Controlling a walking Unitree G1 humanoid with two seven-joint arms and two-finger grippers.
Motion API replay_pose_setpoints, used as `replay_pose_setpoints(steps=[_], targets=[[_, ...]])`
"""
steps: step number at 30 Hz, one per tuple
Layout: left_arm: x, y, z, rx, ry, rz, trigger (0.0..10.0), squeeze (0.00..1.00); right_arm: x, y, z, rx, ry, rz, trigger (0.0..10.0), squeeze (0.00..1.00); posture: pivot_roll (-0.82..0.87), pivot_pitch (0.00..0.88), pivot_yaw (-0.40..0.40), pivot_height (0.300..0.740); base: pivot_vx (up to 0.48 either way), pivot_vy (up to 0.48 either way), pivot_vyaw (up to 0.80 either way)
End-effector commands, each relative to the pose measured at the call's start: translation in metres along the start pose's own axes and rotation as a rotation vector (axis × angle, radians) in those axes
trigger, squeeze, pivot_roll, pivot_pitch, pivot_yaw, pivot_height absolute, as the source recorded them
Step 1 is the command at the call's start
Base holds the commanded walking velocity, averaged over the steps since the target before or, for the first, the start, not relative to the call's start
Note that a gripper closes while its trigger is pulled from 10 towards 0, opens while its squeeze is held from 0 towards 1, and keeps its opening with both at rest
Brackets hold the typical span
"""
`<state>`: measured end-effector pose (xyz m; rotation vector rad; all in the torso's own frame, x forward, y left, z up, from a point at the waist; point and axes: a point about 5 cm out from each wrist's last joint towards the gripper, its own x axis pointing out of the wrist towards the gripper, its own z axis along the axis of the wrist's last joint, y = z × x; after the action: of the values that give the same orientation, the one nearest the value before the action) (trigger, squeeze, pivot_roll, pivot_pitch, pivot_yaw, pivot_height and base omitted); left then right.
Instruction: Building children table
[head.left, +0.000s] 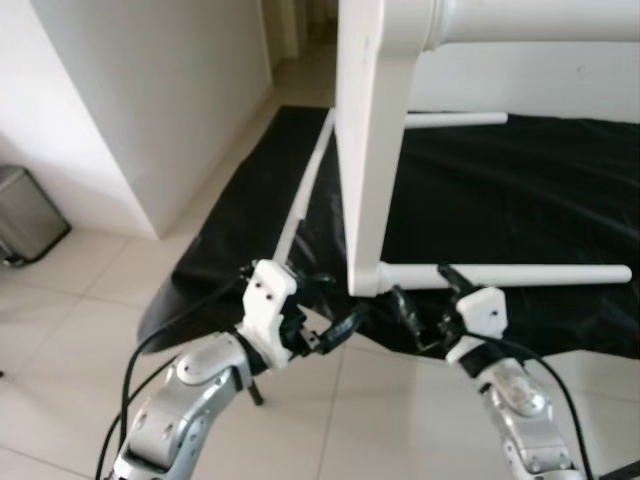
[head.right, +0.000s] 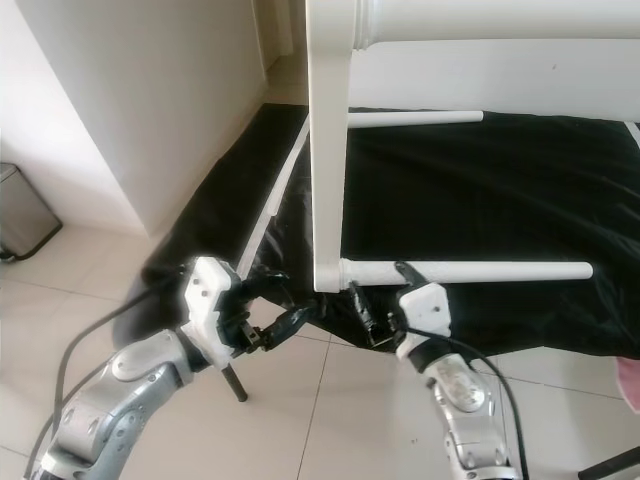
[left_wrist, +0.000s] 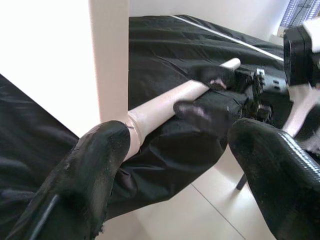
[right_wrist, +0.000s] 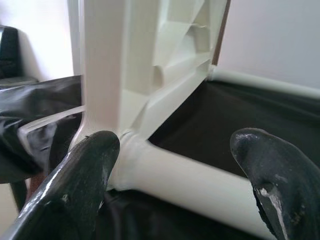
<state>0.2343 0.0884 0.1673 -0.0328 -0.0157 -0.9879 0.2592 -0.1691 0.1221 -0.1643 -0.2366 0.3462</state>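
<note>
White plastic table (head.left: 372, 150) is stood on its side at the near edge of the black sheet (head.left: 500, 190), round legs (head.left: 520, 273) pointing sideways. Left gripper (head.left: 340, 330) is raised to the lower corner, fingers spread, nothing held. Right gripper (head.right: 375, 310) is spread beside the lower leg's base, not clenched. Ribbed underside (right_wrist: 175, 40) is seen in the right wrist view. Steel bin (head.left: 25, 215) is beside the wall.

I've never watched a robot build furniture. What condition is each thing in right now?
Tabletop: white, stood on edge on the black sheet.
Near leg: fitted at the tabletop's lower corner, pointing sideways.
Far leg: fitted, sideways.
Left gripper: jaws open, near the leg joint.
Right gripper: jaws open beside the near leg.
</note>
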Motion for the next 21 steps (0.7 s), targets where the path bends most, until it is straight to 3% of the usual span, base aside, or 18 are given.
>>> replay_pose_setpoints(steps=[1, 9, 14, 21], targets=[[0.0, -0.004, -0.001, 0.0, 0.01, -0.083, 10.0, 0.0, 0.002, 0.001, 0.002, 0.014, -0.005, 0.007, 10.0, 0.0, 0.03, 0.0, 0.052, 0.74, 0.0, 0.0, 0.0], [0.003, -0.009, -0.002, -0.009, 0.017, -0.112, 10.0, 0.0, 0.017, 0.012, -0.001, 0.08, 0.006, -0.007, 10.0, 0.0, 0.04, 0.0, 0.058, 0.74, 0.0, 0.0, 0.0], [0.001, -0.011, -0.003, -0.019, 0.024, -0.118, 10.0, 0.0, 0.027, 0.041, 0.003, 0.153, -0.018, 0.008, 10.0, 0.0, 0.05, 0.0, 0.06, 0.74, 0.0, 0.0, 0.0], [0.0, -0.011, -0.003, -0.017, 0.022, -0.106, 10.0, 0.0, 0.024, 0.04, 0.006, 0.156, -0.019, -0.008, 10.0, 0.0, 0.05, 0.0, 0.059, 0.74, 0.0, 0.0, 0.0]])
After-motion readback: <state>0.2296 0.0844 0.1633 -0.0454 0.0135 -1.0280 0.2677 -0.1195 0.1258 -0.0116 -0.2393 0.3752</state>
